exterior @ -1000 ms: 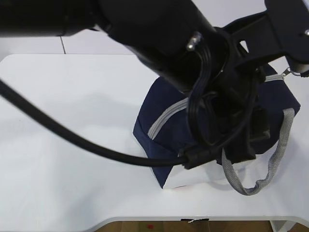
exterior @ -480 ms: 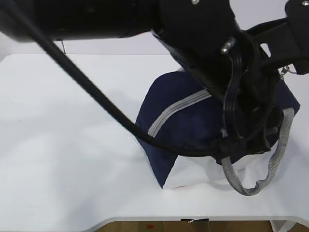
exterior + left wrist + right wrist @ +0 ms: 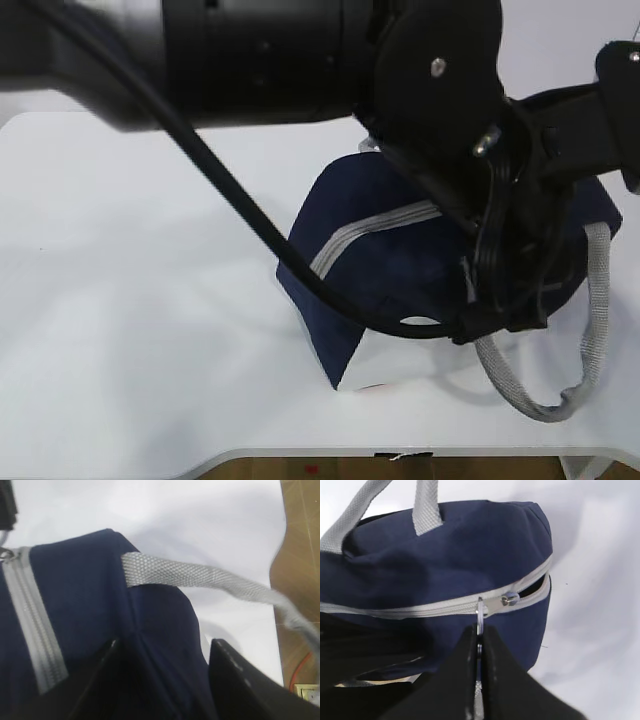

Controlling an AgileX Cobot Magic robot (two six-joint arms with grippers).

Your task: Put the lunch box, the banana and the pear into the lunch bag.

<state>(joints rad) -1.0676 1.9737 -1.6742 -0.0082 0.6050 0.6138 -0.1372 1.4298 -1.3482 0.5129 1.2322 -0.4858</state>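
Note:
The navy lunch bag (image 3: 390,270) sits on the white table, its grey zipper (image 3: 370,228) running across the top. My left gripper (image 3: 162,680) is open, its jaws astride the bag's navy end (image 3: 90,605) beside a grey handle (image 3: 200,577). My right gripper (image 3: 478,628) is shut on the zipper's ring pull (image 3: 479,611); the zipper (image 3: 420,610) is shut except for a short gap at the bag's end (image 3: 535,585). In the exterior view the black left arm (image 3: 300,50) hides both grippers. The lunch box, banana and pear are out of view.
The white table (image 3: 150,300) spreads left of the bag, its front edge near the bottom of the view. The bag's grey handle loop (image 3: 590,300) hangs down at the right. The right arm (image 3: 590,120) reaches in from the upper right. Brown floor (image 3: 300,580) lies beyond the table edge.
My left arm has swung to the right over the bag. The bag's handle loop has sagged lower and the bag has shifted slightly.

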